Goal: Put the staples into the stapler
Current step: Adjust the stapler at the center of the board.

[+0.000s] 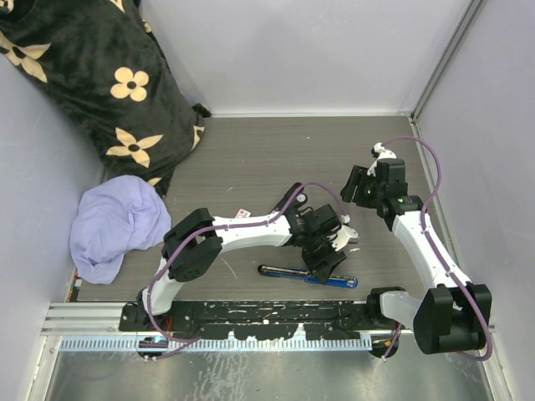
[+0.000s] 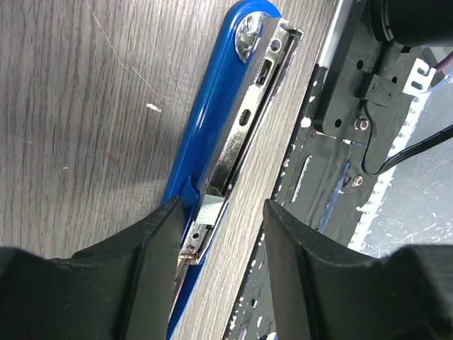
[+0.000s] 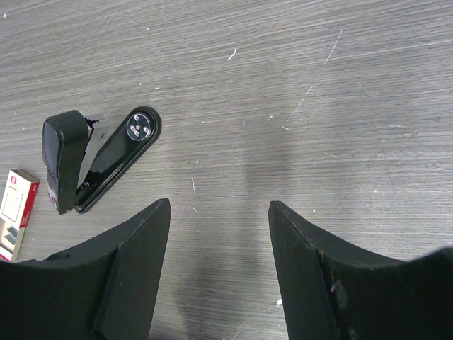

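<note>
1. Left wrist view shows the blue stapler (image 2: 205, 134) lying open on the worktop (image 2: 78, 106), with its shiny metal track facing up.
2. The left gripper (image 2: 223, 212) has its jaws spread, one on each side of the blue stapler's near end, and they are not squeezing it.
3. A small ribbed grey bit sits in that track. It may be a staple strip, but I cannot be sure.
4. The staples box (image 3: 18, 205) lies apart from the blue stapler, farther from the arm bases and to its left, beside a black stapler (image 3: 92, 159).
5. The right gripper (image 3: 219, 209) hangs beyond the blue stapler, with its jaws spread and holding nothing.
6. Opening looks done. Closing is left, and maybe loading too.
</note>
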`<move>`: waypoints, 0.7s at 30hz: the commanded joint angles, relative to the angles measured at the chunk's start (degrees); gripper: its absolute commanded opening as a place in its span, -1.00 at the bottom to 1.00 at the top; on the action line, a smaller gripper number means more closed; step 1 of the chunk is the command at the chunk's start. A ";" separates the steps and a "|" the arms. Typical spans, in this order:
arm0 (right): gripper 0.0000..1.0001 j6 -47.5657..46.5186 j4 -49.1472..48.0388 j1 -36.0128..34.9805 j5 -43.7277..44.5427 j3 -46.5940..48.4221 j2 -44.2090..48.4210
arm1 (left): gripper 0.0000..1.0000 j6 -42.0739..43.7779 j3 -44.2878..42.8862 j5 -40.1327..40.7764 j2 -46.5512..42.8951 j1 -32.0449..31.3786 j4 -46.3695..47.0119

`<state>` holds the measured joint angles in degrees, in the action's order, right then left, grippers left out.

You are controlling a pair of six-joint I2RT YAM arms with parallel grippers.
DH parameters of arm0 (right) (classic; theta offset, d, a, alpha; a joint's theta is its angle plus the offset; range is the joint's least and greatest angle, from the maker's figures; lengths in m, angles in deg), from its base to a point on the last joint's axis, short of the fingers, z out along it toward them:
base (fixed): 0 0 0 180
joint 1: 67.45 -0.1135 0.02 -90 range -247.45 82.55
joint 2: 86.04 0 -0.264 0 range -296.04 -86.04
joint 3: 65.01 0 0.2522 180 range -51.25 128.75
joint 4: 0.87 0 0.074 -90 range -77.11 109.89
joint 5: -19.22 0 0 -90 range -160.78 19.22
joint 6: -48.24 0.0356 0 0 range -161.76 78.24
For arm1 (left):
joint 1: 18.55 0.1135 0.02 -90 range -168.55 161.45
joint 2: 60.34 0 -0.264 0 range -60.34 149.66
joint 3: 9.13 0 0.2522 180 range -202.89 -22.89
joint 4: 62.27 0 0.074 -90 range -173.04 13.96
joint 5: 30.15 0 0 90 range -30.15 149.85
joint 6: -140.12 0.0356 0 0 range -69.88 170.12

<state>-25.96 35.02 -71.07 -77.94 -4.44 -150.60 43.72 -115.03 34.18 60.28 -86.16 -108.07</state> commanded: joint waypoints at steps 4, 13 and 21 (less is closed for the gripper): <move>0.27 -0.30 -2.46 0.30 -0.11 0.30 0.13 | 0.00 0.68 -1.13 0.43 -3.87 -0.41 1.33; 0.28 -0.27 -2.52 0.33 -0.14 0.30 0.11 | 0.01 0.72 -0.85 1.12 -4.67 -0.41 1.62; 0.27 -0.32 -2.45 0.32 -0.03 0.30 0.09 | 0.00 0.17 -0.04 -0.37 -4.68 -0.48 1.97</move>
<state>-25.96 34.95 -71.07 -77.94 -4.44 -150.68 43.68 -115.01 35.19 58.99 -86.32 -107.83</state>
